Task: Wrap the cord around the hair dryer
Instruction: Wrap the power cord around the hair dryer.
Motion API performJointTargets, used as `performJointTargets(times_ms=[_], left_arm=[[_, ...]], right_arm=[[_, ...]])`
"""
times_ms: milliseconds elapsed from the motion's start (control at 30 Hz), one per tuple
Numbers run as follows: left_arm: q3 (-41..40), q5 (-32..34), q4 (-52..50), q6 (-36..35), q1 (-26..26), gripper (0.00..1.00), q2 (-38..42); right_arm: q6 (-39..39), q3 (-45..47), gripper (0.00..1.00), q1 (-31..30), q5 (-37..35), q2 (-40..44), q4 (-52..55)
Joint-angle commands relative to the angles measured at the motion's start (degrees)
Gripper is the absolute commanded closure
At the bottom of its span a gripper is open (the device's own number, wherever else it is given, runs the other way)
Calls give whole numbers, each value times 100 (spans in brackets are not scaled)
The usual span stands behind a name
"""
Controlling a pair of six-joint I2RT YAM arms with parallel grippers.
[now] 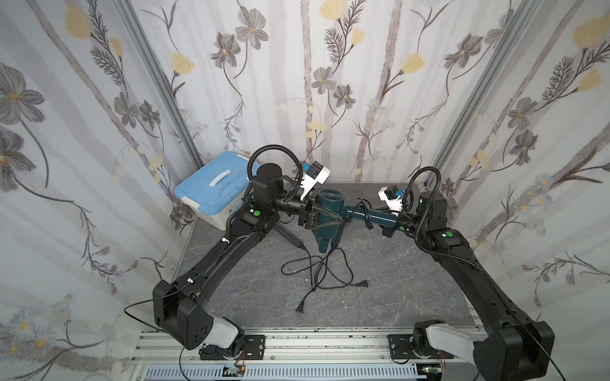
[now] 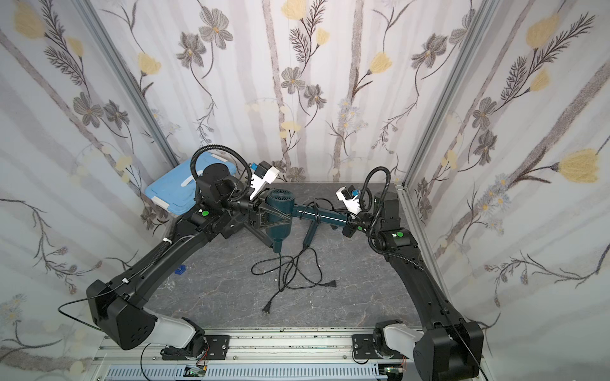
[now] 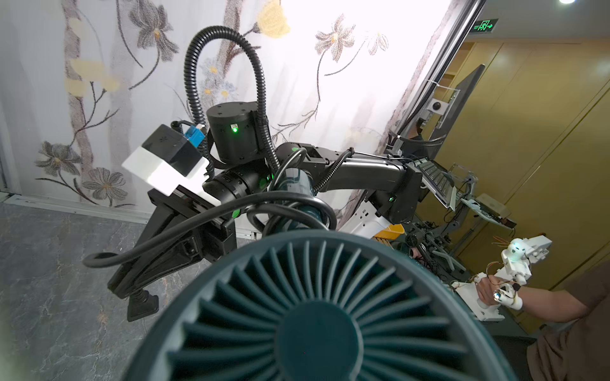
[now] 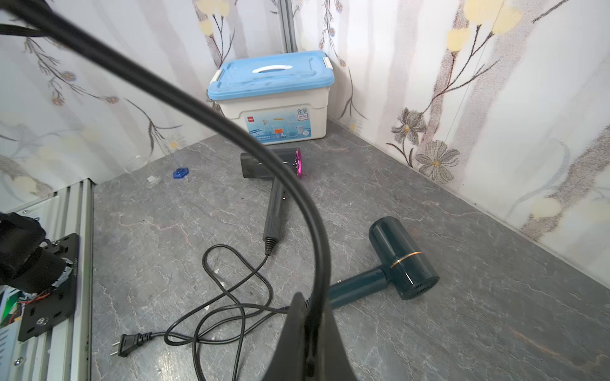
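Two spare cords lie tangled nearest on the table. They run back to a grey dryer and a teal dryer, both lying flat. Above them, the left gripper is clamped on the raised hair dryer. Its handle points toward the right gripper, which pinches the cord. Slack loops circle the handle, and if tension drops they would likely slide off. A blue-lidded box sits farthest back.

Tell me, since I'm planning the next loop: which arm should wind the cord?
Right, probably: the right gripper pinches the cord by the handle, while the left gripper clamps the hair dryer, steadying it.
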State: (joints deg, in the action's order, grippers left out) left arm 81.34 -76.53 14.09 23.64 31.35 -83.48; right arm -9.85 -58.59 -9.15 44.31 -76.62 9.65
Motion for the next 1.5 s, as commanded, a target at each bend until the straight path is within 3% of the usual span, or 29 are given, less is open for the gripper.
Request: performJointTargets(times_ms=[0, 233, 433, 833, 1100, 1467], left_arm=[[-151, 270, 1659, 985, -136, 100, -71], [-405, 1051, 4432, 3170, -620, 100, -623], [-271, 1483, 4566, 3330, -670, 100, -974], [154, 2368, 1836, 1746, -730, 100, -1171], [725, 2573, -1151, -554, -402, 100, -1381], [400, 2418, -2544, -1713, 205, 100, -1274]], right_arm=[[508, 168, 100, 27, 561, 57, -835], [1488, 1111, 100, -16, 604, 445, -1894], [1820, 1857, 100, -459, 131, 885, -2245], [1340, 1675, 100, -1890, -1583, 1712, -239], [817, 145, 100, -2577, -2689, 1764, 1891], [-244, -1769, 100, -2645, -3960, 1093, 3222]])
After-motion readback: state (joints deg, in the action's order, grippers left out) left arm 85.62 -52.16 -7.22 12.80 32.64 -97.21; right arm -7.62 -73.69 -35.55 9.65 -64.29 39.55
